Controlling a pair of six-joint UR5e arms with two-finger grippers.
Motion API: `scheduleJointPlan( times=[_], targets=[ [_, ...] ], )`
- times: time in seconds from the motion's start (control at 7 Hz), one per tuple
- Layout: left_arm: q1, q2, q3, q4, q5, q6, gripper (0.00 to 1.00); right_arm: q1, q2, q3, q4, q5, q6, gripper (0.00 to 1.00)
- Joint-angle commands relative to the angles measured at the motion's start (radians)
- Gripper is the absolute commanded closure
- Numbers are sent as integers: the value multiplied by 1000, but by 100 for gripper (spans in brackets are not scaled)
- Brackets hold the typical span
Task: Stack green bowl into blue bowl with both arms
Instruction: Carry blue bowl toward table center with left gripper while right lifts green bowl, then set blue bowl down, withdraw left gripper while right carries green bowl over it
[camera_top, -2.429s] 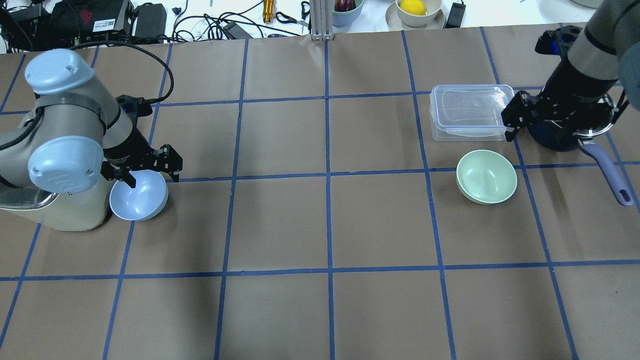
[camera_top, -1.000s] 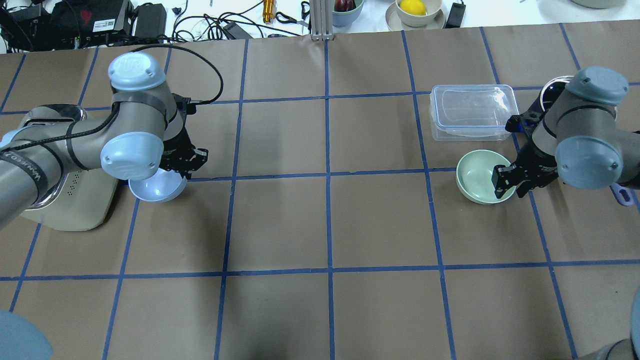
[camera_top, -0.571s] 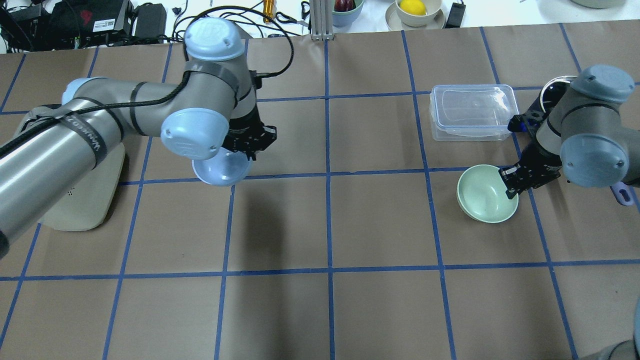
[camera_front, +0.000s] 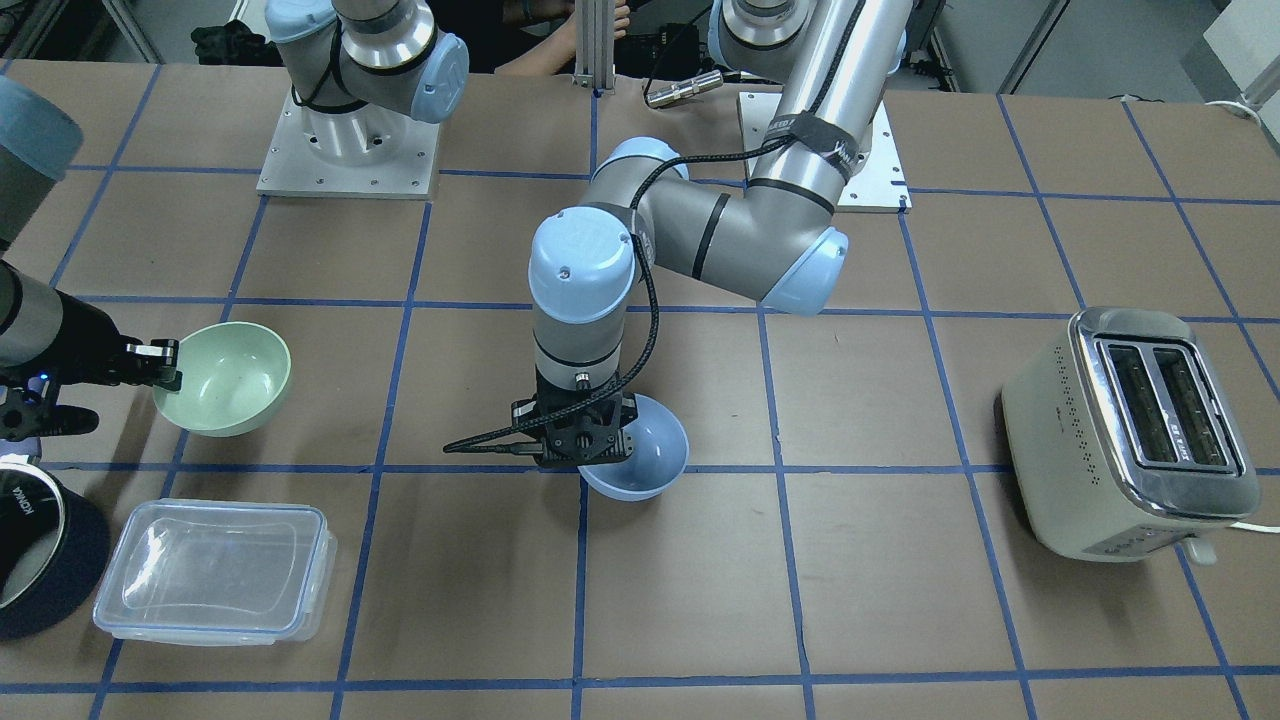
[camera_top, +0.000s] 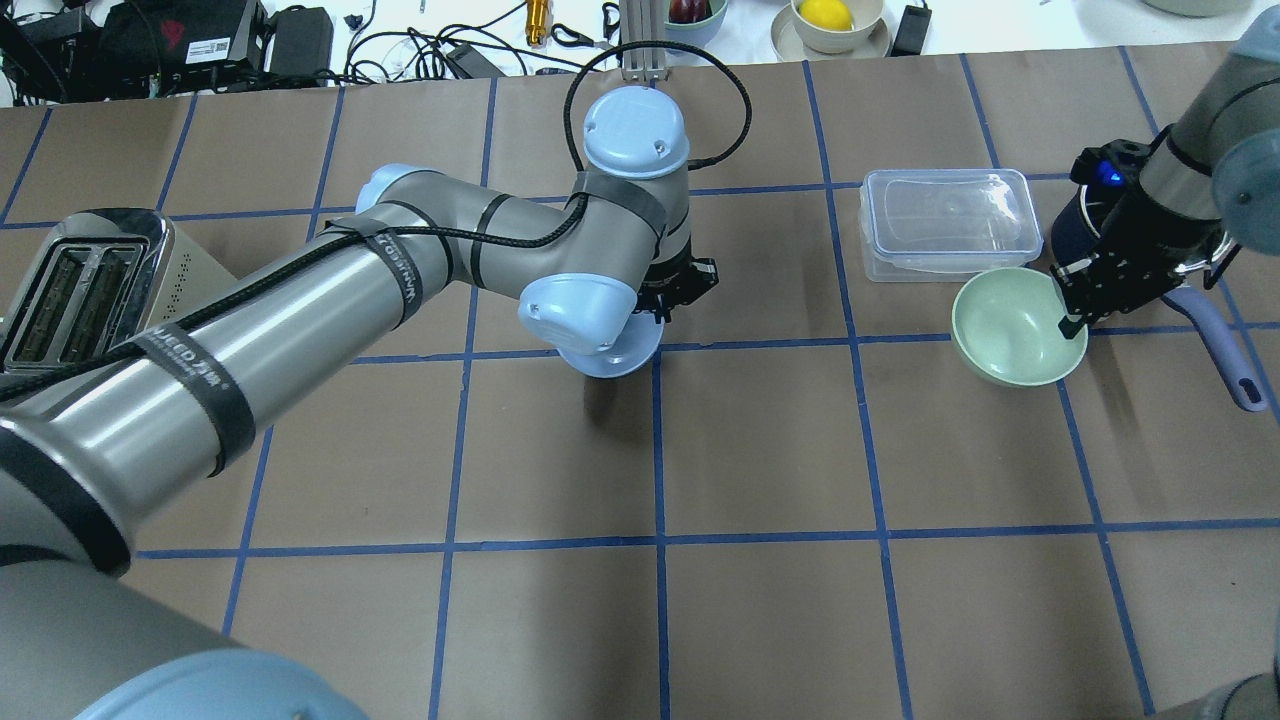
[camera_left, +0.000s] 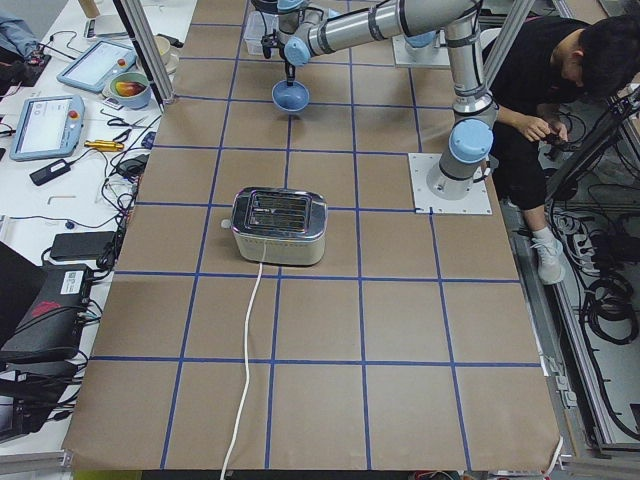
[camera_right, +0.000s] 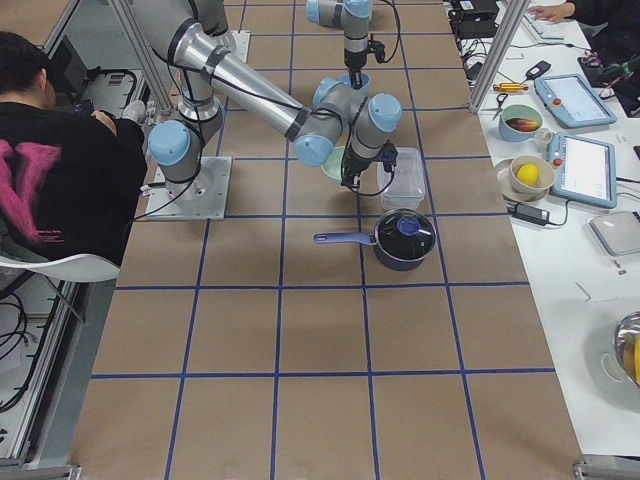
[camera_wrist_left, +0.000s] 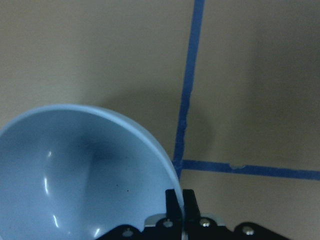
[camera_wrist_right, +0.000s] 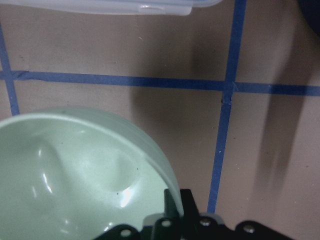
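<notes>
The pale blue bowl hangs above the middle of the table, where two tape lines cross. My left gripper is shut on its rim. The left wrist view shows the bowl upright with a finger on each side of the rim. The mint-green bowl is held a little above the table on the right, near the clear container. My right gripper is shut on its rim, which also shows in the right wrist view. The two bowls are well apart in the front view: green, blue.
A clear lidded container lies just behind the green bowl. A dark navy saucepan with a long handle stands beside the right arm. A cream toaster stands at the table's left end.
My left arm has carried the blue bowl rightward from beside the toaster to the table's middle. My right gripper came down, shut on the green bowl's rim and raised it slightly.
</notes>
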Motion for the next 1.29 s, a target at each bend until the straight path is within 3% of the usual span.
scheduleJointPlan(
  times=[0.0, 0.14, 0.29, 0.57, 0.86, 1.14],
  targets=[
    [-31, -53, 54, 9, 0, -20, 100, 5, 2, -24, 36, 7, 3, 100],
    [-47, -52, 56, 10, 1, -20, 38, 6, 3, -20, 38, 21, 10, 100],
    [-49, -19, 50, 10, -3, 0, 0, 11, 0, -12, 38, 30, 20, 100],
    [79, 85, 42, -58, 50, 276, 0, 46, -11, -13, 36, 45, 52, 100],
    [300, 236, 45, -280, 17, 525, 0, 167, -23, -21, 30, 56, 212, 100],
    [435, 361, 42, -434, -3, 621, 0, 332, -22, -45, 18, 129, 482, 100]
  ],
)
